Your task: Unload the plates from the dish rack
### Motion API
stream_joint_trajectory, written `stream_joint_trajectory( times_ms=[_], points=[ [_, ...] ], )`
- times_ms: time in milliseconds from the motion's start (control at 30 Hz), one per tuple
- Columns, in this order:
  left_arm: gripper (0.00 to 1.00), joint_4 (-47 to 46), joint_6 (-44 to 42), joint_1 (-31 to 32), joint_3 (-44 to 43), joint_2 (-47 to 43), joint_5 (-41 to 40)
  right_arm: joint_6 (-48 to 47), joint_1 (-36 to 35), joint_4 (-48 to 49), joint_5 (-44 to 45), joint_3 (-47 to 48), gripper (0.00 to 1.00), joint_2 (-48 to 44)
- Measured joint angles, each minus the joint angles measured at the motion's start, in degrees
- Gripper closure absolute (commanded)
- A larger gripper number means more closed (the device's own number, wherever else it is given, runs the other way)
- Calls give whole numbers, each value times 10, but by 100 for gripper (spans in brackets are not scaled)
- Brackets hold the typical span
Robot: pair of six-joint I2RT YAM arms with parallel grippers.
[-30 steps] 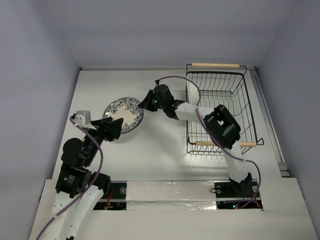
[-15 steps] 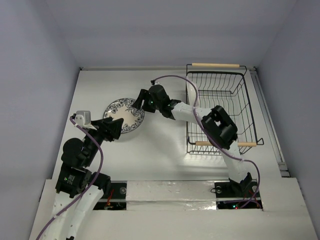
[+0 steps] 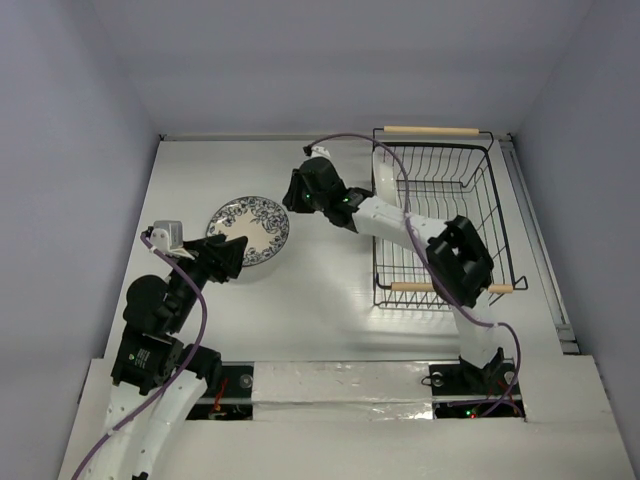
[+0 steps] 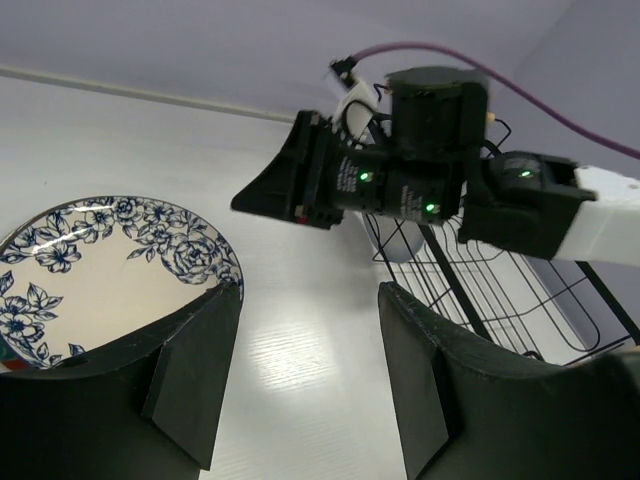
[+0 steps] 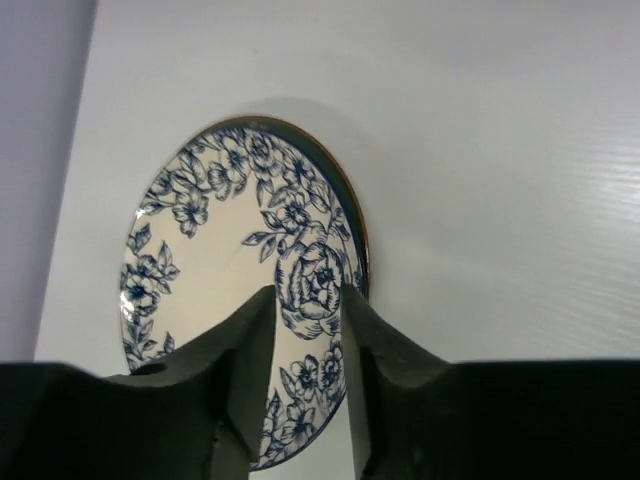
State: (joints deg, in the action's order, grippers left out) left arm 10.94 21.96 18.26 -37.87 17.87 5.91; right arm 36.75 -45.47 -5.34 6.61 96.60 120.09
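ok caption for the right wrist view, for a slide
Right hand, open and empty, facing the blue floral plate on the white table.

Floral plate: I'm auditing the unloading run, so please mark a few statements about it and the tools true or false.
1. The floral plate lies face up, outside the dish rack. True.
2. The right tool grips the plate's rim. False: its fingers stand apart, clear of the plate.
3. In the top view the plate is right of the rack. False: it is left of it.
4. The left tool is open and holds nothing. True.
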Motion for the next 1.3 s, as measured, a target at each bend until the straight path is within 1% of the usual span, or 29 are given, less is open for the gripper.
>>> stream_joint_trajectory(
  times_ms=[33, 67, 100, 167, 200, 267, 300, 367, 400, 433, 467, 500, 567, 667, 700, 767, 800, 900, 933, 1133, 1167, 1300],
  points=[
    [49, 0, 0, 0, 0, 0, 0, -1, 0, -6, 4, 0, 82, -8],
    [52, 0, 0, 0, 0, 0, 1, -10, 0, -11, 11, -2, 94, -24],
    [60, 0, 0, 0, 0, 0, 1, -19, 0, -13, 15, -8, 99, -45],
    [72, 0, 0, 0, 0, 0, 1, -31, 0, -16, 26, -26, 100, -96],
    [84, 0, 0, 0, 0, 0, 1, -41, 0, -17, 32, -37, 100, -124],
    [94, 0, 0, 0, 0, 0, 1, -61, 0, -18, 53, -65, 100, -190],
    [100, 0, 0, 0, 0, 0, 1, -73, 0, -20, 69, -77, 100, -223],
    [100, 0, -1, 0, 0, 0, -1, -93, 2, -29, 102, -98, 100, -283],
    [100, 0, -1, 0, 0, 0, -1, -104, 5, -37, 119, -106, 97, -310],
    [100, 0, -1, 0, 0, 0, -2, -115, 8, -46, 136, -112, 91, -336],
    [100, 0, -1, 0, 0, 0, -2, -125, 13, -58, 150, -114, 75, -354],
    [96, 0, -1, 0, 0, 0, -2, -135, 20, -71, 167, -114, 66, -369],
    [94, 0, 0, 0, 0, 0, -2, -158, 32, -99, 196, -111, 47, -382],
    [91, 0, 0, 0, 0, -1, -4, -191, 51, -159, 226, -95, 40, -365],
    [87, 0, 0, 0, 0, -1, -5, -198, 56, -179, 234, -87, 38, -350],
    [82, 0, 0, 0, 0, -1, -8, -216, 61, -220, 244, -66, 38, -311],
    [78, 0, 0, 0, 0, -1, -9, -223, 63, -235, 249, -57, 38, -292],
    [72, 0, 0, 0, 0, -1, -11, -242, 63, -276, 255, -36, 38, -241],
    [72, 0, 0, 0, 0, -1, -11, -247, 64, -286, 259, -31, 38, -230],
    [67, 0, 0, 0, 0, -4, -10, -271, 68, -328, 284, 21, 48, -182],
    [67, 0, 0, 0, 0, -5, -10, -273, 70, -331, 289, 30, 52, -176],
    [65, 0, 0, 0, 0, -9, -10, -281, 76, -342, 304, 58, 55, -157]
  ],
)
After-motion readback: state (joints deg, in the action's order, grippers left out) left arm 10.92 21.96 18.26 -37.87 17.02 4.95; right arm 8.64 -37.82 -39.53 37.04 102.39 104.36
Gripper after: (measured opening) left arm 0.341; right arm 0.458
